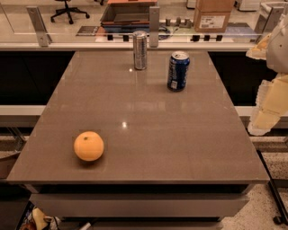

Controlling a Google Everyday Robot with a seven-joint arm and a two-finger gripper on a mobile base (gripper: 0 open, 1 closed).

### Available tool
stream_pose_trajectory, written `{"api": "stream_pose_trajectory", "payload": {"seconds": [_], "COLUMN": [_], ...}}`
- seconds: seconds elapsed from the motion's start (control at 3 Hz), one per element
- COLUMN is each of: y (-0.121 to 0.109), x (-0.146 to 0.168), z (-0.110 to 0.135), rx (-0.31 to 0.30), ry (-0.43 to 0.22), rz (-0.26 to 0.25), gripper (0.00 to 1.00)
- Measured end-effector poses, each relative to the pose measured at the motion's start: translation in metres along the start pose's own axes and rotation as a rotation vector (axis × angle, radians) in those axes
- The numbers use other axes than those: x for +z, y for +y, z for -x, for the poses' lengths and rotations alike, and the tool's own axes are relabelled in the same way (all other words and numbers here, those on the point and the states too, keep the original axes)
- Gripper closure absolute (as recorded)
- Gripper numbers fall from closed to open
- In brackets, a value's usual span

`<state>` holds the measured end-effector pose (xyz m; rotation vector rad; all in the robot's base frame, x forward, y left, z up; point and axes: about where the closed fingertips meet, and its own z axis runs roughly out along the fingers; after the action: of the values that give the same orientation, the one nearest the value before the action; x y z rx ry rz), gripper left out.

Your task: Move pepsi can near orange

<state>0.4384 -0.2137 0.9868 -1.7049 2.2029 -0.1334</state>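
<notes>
The pepsi can (178,71), dark blue with white markings and a silver top, stands upright at the back right of the grey table (189,134). The orange (88,146) rests near the table's front left corner, far from the can. My gripper (266,114), cream-coloured, hangs off the table's right edge at the right border of the view. It is well to the right of the can, touching nothing.
A taller, slimmer silver can (140,50) stands at the back middle of the table, left of the pepsi can. A glass railing with metal posts (154,26) runs behind the table. Cardboard boxes (213,14) and an office chair (69,11) are beyond it.
</notes>
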Motion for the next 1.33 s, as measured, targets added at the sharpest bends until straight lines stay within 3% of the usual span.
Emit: {"api": "stream_pose_trajectory", "payload": {"seconds": [0.33,0.67,1.0,1.33], "y": [0.0,-0.012,-0.04,-0.076], "x": [0.0,0.004,0.02,0.043], "z": [0.0,0.0,0.002,0.013], "rx": [0.0,0.029,0.107,0.205], "ry": [0.0,-0.051,-0.17,-0.336], "rz": [0.0,-0.014,-0.035,-0.045], "gripper": [0.0,0.0,0.0,0.0]}}
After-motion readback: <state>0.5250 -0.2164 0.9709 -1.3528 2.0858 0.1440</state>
